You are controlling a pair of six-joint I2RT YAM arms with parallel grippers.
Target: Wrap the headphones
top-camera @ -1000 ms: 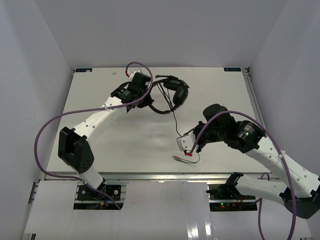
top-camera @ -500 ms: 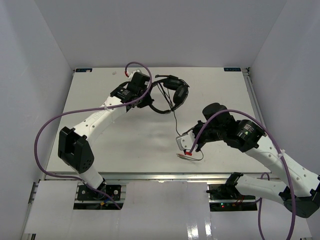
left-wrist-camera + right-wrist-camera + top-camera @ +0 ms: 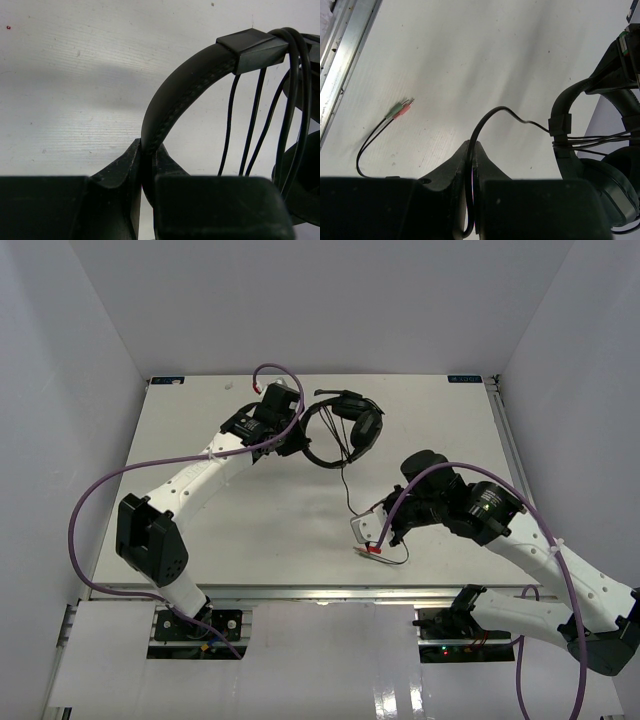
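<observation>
Two pincers engaged: left pincer (image 3: 148, 152) clamped on headband (image 3: 185, 82) of headphones (image 3: 362, 425), toward the far worktop (image 3: 180, 420) edge; right pincer (image 3: 471, 150) clamped on cord (image 3: 505, 112), plugs (image 3: 400, 109) laid near the front edge.

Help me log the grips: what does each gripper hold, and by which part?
The left gripper clamps the headphones by the headband; the right gripper pinches the cord partway along, its plugs loose on the table.
</observation>
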